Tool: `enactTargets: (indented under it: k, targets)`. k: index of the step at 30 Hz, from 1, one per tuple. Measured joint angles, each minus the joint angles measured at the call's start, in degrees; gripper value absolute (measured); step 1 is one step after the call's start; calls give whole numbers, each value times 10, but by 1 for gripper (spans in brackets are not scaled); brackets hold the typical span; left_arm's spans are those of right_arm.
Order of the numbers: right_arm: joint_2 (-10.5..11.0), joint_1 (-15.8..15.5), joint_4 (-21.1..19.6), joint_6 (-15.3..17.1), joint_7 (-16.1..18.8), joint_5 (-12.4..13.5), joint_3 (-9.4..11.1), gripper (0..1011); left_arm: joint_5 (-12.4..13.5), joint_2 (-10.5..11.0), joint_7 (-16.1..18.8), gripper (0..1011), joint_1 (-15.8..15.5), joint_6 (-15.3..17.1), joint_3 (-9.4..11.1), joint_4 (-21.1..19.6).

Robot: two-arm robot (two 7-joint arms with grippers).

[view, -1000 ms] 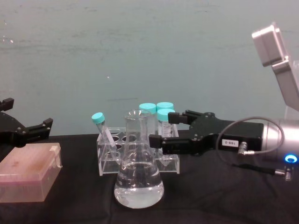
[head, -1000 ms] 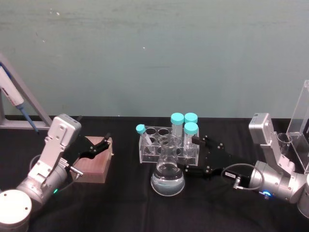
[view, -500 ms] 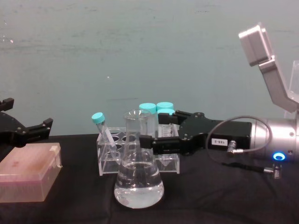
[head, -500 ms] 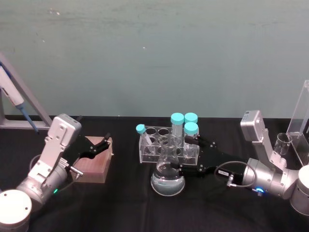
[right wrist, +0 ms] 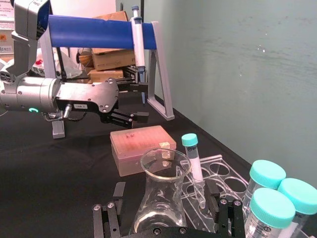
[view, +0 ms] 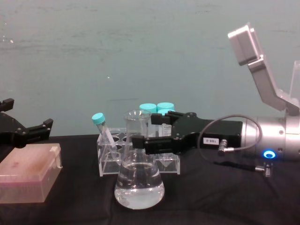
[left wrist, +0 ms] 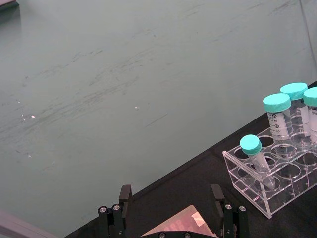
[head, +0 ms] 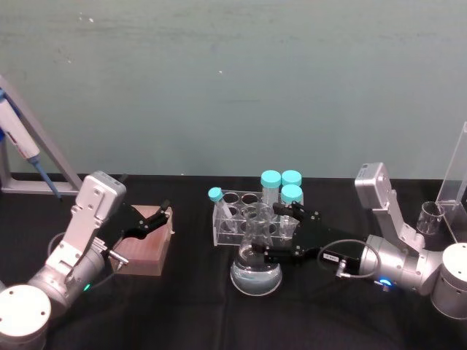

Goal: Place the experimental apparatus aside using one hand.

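Black bench: the open right hand (view: 144, 137) straddles the neck, likely the safest hold on the liquid-heavy, slippery, fragile flask (view: 139, 185); the left hand (head: 155, 219) idles open over a pink box (head: 142, 251).

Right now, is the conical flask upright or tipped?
Upright: the conical flask stands on its base, liquid level, its neck inside the open right gripper.

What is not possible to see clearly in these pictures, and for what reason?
Acrylic stand: head view, cut off by the right edge.
Small beaker: head view, too small to tell any liquid.
Whether the right gripper touches the conical flask: chest view, its near finger covers the neck.
Left gripper: left wrist view, bottom edge cuts its base.
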Motion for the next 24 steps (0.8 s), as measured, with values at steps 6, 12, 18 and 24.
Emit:
enactTargets:
  k: [6,12,18,24]
  targets:
    - [-8,10,16,-3,3,1,-7,1003,0,0,0,1000,0,0,0,0]
    - [-18,21,35,-6,6,3,-11,1003,0,0,0,1000,0,0,0,0]
    - [-27,32,56,-11,8,3,-12,1003,0,0,0,1000,0,0,0,0]
    - [-34,39,72,-15,11,2,-13,1003,0,0,0,1000,0,0,0,0]
